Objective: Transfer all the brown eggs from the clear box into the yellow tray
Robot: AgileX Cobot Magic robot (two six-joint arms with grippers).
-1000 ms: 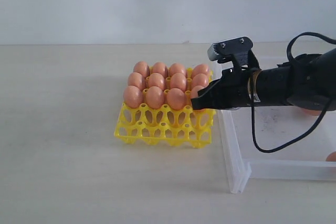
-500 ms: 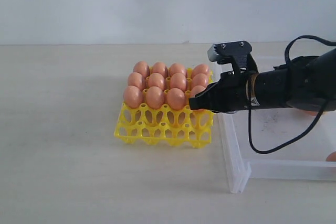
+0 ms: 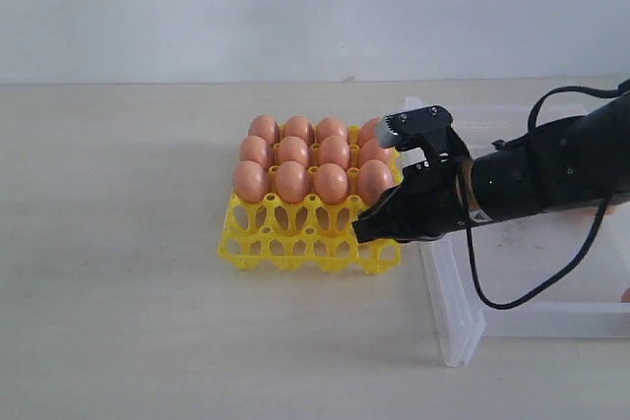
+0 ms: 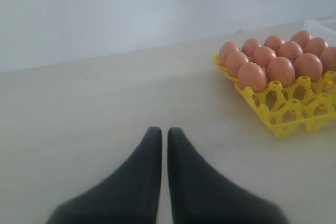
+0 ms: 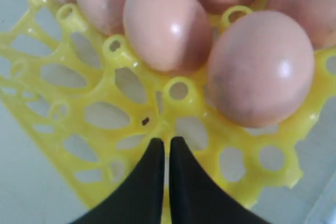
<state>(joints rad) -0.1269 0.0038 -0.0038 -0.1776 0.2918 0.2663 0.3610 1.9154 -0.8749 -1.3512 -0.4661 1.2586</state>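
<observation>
Your left gripper (image 4: 161,135) hangs pinched shut and empty over the bare table (image 3: 118,243), well apart from the tray (image 3: 295,243). Twelve eggs (image 3: 291,182) fill the tray's three back rows; its two front rows are empty. Your right gripper (image 3: 360,233), fingers pressed together on nothing, hovers low over those front rows. Lift clear of the nearest eggs before swinging to the box (image 3: 453,327), and spread the fingers before descending. The tabletop is pale, with a plain white wall (image 3: 295,7) behind.

Clear box (image 3: 448,307) cut off at exterior view's right edge; right arm (image 3: 536,179) hides part.
</observation>
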